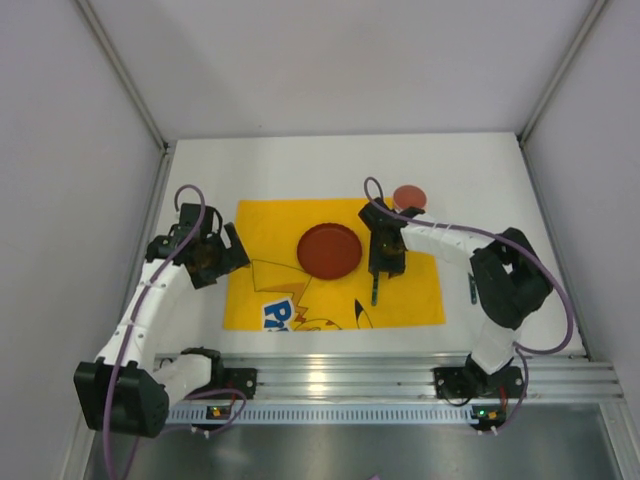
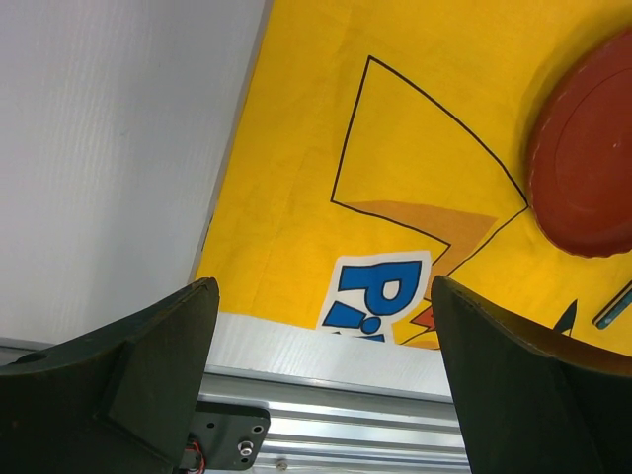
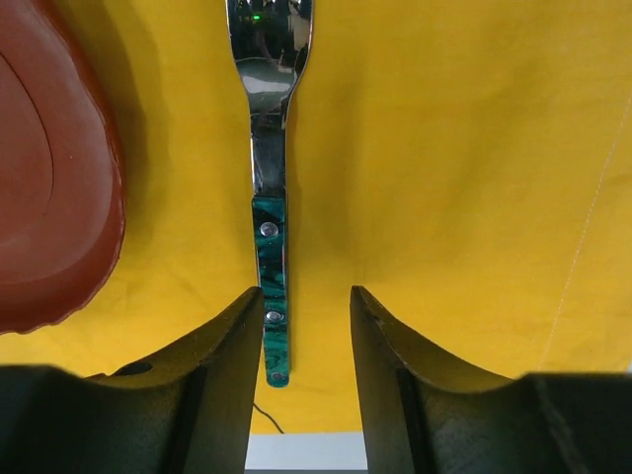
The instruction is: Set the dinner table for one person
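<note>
White dinner table (image 1: 480,180), yellow placemat (image 1: 260,225): my right gripper (image 3: 303,293), unclenched, straddles a fork (image 3: 270,247), I think, beside the plate (image 1: 329,250); left gripper (image 2: 324,284) gapes at the placemat's left edge.

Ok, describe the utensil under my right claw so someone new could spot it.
Start at the yellow placemat. Right of the red plate on it lies a slim utensil, under the right claw. Unlike the round plate, it is shiny steel with a marbled green, riveted handle.
</note>
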Controlling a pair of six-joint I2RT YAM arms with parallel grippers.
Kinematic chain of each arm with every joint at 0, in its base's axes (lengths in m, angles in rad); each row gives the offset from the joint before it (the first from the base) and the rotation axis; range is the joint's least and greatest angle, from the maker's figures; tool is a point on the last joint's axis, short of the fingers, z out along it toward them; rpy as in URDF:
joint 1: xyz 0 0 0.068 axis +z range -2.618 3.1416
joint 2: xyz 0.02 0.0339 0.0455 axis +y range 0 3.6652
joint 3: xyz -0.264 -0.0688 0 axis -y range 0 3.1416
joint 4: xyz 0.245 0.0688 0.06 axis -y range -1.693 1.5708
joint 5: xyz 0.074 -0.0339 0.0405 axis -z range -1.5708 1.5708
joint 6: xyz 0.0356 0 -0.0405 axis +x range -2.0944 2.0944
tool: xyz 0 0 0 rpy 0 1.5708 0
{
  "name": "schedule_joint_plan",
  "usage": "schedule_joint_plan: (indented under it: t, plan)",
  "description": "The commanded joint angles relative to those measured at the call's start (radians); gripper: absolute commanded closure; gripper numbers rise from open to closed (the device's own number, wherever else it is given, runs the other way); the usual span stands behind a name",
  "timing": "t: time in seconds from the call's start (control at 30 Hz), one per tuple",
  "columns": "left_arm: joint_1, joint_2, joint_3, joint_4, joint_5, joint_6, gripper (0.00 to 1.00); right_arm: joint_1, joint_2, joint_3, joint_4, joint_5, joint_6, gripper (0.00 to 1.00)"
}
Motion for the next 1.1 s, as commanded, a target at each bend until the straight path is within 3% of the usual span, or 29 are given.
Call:
schedule_joint_plan:
  t: [0.0,0.43,0.63,0.77,1.07]
  plan:
    - [0.003,-0.04,-0.003,-0.005,-0.006,0.006,0.06,0.022,0.025,0.059,0.016,0.001,0.023,0.59]
    - [0.003,-0.027,-0.004,0.006,0.011,0.019,0.06,0.068,0.122,0.094,0.014,0.017,0.027,0.66]
    - [0.003,-0.027,-0.006,0.008,0.01,0.019,0.06,0.069,0.108,0.108,-0.033,0.068,0.014,0.8]
    - [0.003,-0.026,-0.006,0.011,0.01,0.019,0.06,0.069,0.084,0.14,-0.079,0.108,-0.006,0.94]
    - [0.004,-0.041,0.019,-0.015,-0.01,0.003,0.06,0.118,-0.016,0.291,-0.257,0.194,-0.045,1.0]
